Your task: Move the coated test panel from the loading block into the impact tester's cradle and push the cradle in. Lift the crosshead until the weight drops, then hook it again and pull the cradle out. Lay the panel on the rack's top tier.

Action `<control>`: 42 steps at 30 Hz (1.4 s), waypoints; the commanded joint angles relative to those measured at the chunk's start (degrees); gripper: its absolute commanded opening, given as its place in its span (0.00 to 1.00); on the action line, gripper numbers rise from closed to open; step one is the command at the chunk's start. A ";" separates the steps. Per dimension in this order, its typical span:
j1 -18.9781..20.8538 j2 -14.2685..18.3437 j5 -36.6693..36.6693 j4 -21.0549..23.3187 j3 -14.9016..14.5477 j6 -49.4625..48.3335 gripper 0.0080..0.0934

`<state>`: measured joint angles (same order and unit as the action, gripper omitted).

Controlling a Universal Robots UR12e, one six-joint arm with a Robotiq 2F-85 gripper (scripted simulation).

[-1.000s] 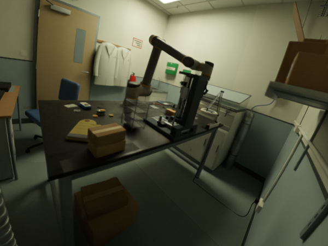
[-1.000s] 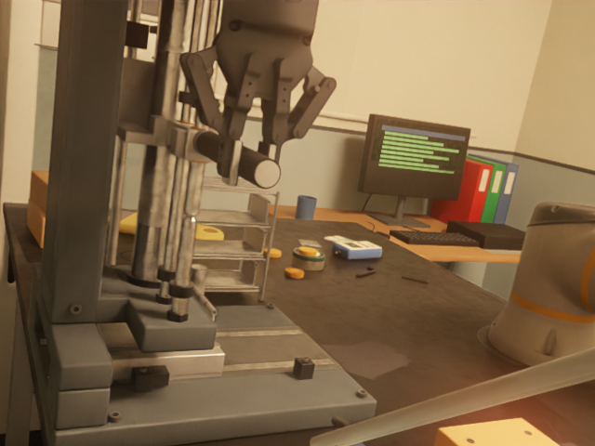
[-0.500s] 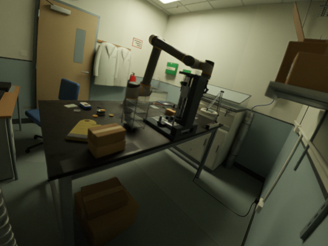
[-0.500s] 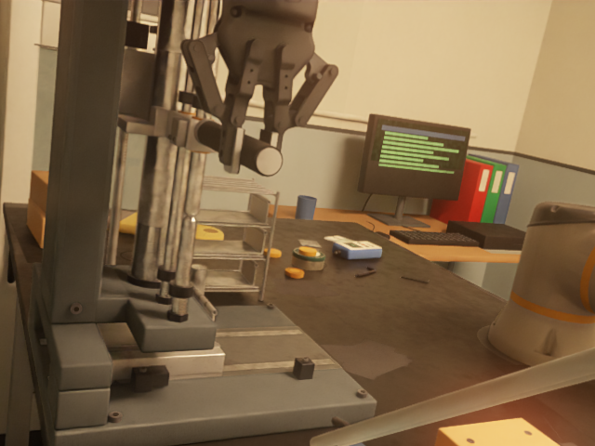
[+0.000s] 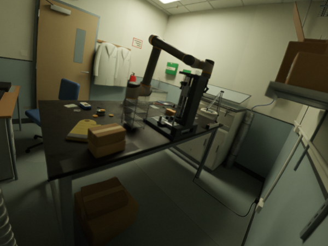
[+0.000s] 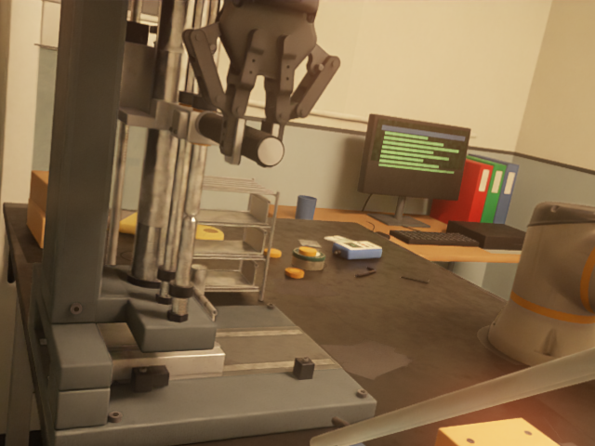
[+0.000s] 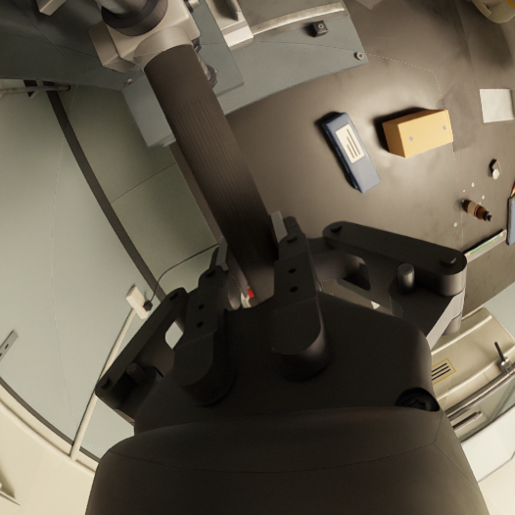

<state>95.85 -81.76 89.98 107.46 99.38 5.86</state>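
My gripper [image 6: 250, 137] [image 7: 249, 245] hangs high beside the impact tester [image 5: 184, 106] on the bench's right end. The crosshead's dark round handle [image 6: 240, 139] [image 7: 205, 147] is clamped between its fingers and sticks out sideways from the crosshead [image 6: 158, 117] on the steel guide columns. The cradle [image 6: 166, 362] sits pushed in under the columns at the tester's base. The wire rack [image 6: 235, 235] [image 5: 134, 113] stands just behind the tester, and I see nothing on its top tier. The orange loading block [image 7: 417, 131] lies on the bench near the arm's base. The panel is hidden from me.
Behind the bench a desk carries a monitor [image 6: 413, 158], a keyboard and binders. A blue meter [image 7: 350, 151], orange discs [image 6: 294, 272] and a tape roll lie on the bench. Cardboard boxes [image 5: 106, 139] sit at its near end. The arm's base [image 6: 548, 297] stands to the right.
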 commanded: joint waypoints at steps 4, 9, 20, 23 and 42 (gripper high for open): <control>0.01 -0.11 0.02 0.19 0.04 0.00 0.00; 0.01 -0.03 0.02 0.48 0.25 0.00 0.00; 0.01 0.01 0.02 0.66 0.38 0.00 0.00; 0.01 0.01 0.02 0.66 0.38 0.00 0.00; 0.01 0.16 0.02 1.24 0.82 0.00 0.00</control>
<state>95.86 -81.59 90.00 108.73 100.20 5.86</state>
